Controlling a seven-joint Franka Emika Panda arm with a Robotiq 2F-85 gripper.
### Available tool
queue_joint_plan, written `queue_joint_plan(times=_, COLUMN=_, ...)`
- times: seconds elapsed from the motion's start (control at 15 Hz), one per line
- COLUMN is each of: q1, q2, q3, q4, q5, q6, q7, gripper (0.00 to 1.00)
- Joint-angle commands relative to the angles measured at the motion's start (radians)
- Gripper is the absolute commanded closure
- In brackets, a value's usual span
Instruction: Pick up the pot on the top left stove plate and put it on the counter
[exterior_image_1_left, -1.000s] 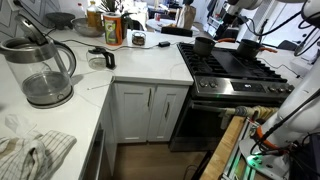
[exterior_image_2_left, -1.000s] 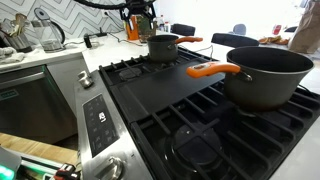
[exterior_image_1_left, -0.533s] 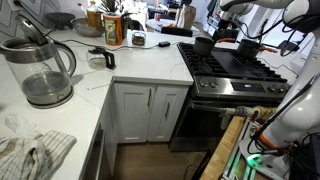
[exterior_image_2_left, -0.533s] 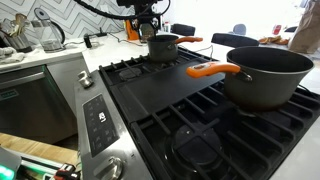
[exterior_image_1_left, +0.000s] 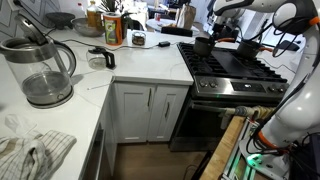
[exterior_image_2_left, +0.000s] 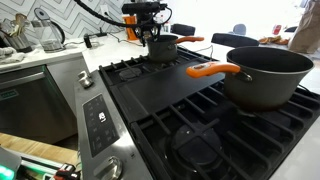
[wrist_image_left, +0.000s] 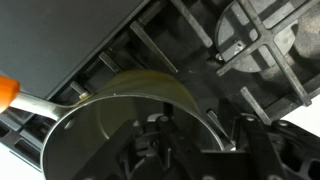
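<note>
The pot (exterior_image_1_left: 203, 44) is small and dark with an orange handle (exterior_image_2_left: 190, 40), and it stands on the far stove plate nearest the counter (exterior_image_1_left: 140, 62); the other exterior view shows the pot (exterior_image_2_left: 163, 46) too. My gripper (exterior_image_2_left: 150, 30) hangs down onto its counter-side rim, seen also as gripper (exterior_image_1_left: 209, 30). In the wrist view the gripper (wrist_image_left: 197, 118) straddles the thin rim of the pot (wrist_image_left: 110, 125), one finger inside and one outside, with a gap still showing. The pot rests on the grate.
A bigger dark pot (exterior_image_2_left: 265, 75) with an orange handle (exterior_image_2_left: 210, 70) sits on a nearer burner beside a flat black griddle plate (exterior_image_2_left: 165, 95). On the counter stand a glass kettle (exterior_image_1_left: 45, 70), bottles (exterior_image_1_left: 110, 25) and small items. A cloth (exterior_image_1_left: 30, 155) lies near the camera.
The gripper has come down from above the pot onto its rim, and its jaws have narrowed around the rim. The pot has not moved.
</note>
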Motion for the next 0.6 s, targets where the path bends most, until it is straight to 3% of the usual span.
queue_joint_plan(times=0.0, q1=-0.029, q2=0.041, q3=0.031, q4=0.048, q5=-0.034, q6=-0.032, q7=-0.029, gripper=0.51)
queue_joint_plan(times=0.07, q1=-0.03, q2=0.046, q3=0.034, q4=0.051, q5=-0.041, q6=-0.031, q7=-0.037, gripper=0.54)
queue_joint_plan(times=0.2, q1=-0.029, q2=0.05, q3=0.038, q4=0.053, q5=-0.057, q6=-0.02, q7=-0.043, gripper=0.79)
queue_joint_plan(times=0.27, q1=-0.029, q2=0.049, q3=0.04, q4=0.054, q5=-0.065, q6=-0.017, q7=-0.047, gripper=0.81)
queue_joint_plan(times=0.4, q1=-0.025, q2=0.039, q3=0.047, q4=0.056, q5=-0.076, q6=-0.007, q7=-0.061, gripper=0.97)
queue_joint_plan(times=0.53, q1=-0.019, q2=0.028, q3=0.057, q4=0.065, q5=-0.083, q6=-0.009, q7=-0.077, gripper=1.0)
